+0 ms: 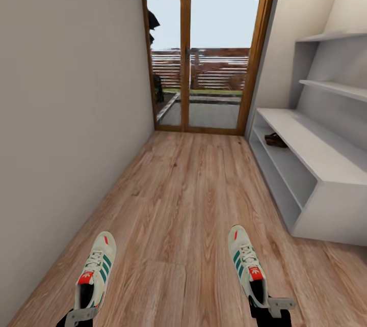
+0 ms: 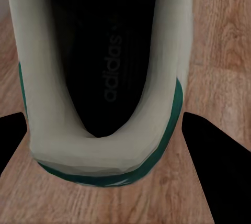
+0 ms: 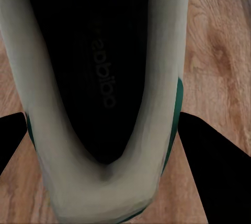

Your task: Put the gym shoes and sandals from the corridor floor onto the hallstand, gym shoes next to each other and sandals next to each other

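Each of my grippers holds one of the two gym shoes by its heel, toes pointing ahead, above the corridor floor (image 1: 183, 199). The left gym shoe (image 1: 97, 268) (image 2: 52, 77) sits in my left gripper (image 1: 79, 315) (image 2: 104, 116), shut on its heel collar. My right gripper (image 1: 270, 307) (image 3: 102, 114) is shut on the right gym shoe (image 1: 246, 261) (image 3: 162, 51). The hallstand (image 1: 326, 164) stands along the right wall. A dark brown sandal shape (image 1: 275, 139) lies on its middle shelf at the far end; I cannot tell whether it is one or two.
A plain wall (image 1: 66, 113) runs close along the left. A wood-framed glass door (image 1: 206, 47) closes the far end of the corridor. Floating shelves (image 1: 336, 87) hang above the hallstand's top.
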